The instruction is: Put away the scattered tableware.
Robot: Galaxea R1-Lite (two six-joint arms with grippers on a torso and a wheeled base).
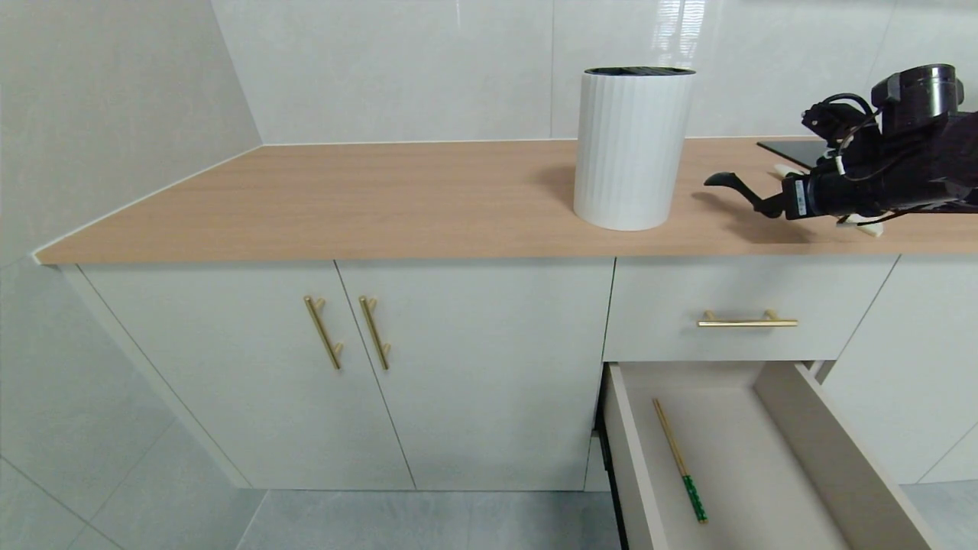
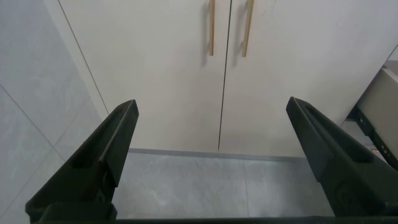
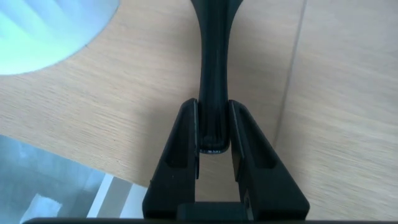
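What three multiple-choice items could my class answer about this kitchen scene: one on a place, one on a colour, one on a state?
1. Where do the chopsticks lie?
A. on the counter
B. in the open drawer
C. in the white container

2. What colour is the chopsticks' near end?
A. red
B. blue
C. green

3. How is the right gripper?
A. shut on the black utensil
B. open and empty
C. shut on the chopsticks

Answers:
1 B, since the head view shows them on the floor of the pulled-out drawer.
2 C, since the end nearest the camera is green while the rest is wood-coloured.
3 A, since the right wrist view shows both fingers pressed against the utensil's black handle, above the counter.
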